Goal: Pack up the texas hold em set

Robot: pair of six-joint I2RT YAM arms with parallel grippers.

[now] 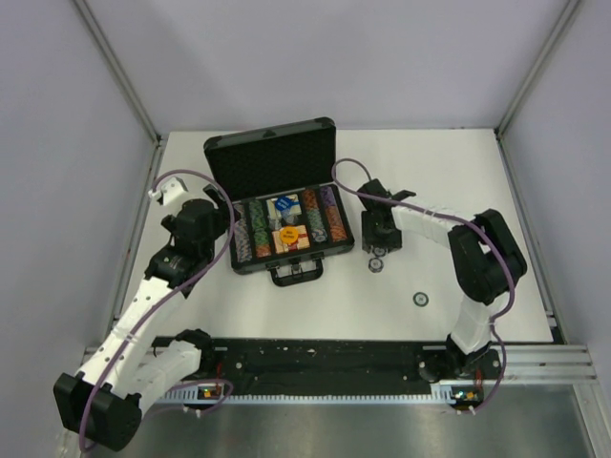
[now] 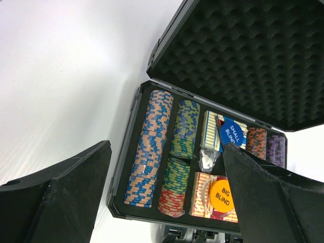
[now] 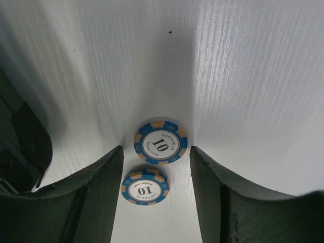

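Note:
The texas hold em set's black briefcase [image 1: 272, 157] lies open mid-table with its foam-lined lid [image 2: 243, 55] raised. Inside are multicoloured chip rows [image 2: 150, 147], card decks [image 2: 210, 132], a blue "SMALL BLIND" disc [image 2: 231, 132] and an orange "BIG BLIND" disc [image 2: 221, 193]. My left gripper [image 1: 212, 221] hovers at the case's left end, open wide [image 2: 167, 152] and empty. My right gripper [image 1: 377, 250] points down just right of the case, open [image 3: 157, 152]. Two blue "10" chips [image 3: 160, 143] [image 3: 145, 186] lie flat on the table, one between its fingers and one just in front of them. A further chip [image 1: 420, 299] lies alone nearer the front.
The case's handle [image 1: 296, 274] faces the arm bases. Grey walls enclose the white table [image 1: 449, 172] on three sides, and a black rail [image 1: 325, 358] runs along the near edge. A small clear plastic bag [image 2: 207, 158] sits in the case between the decks.

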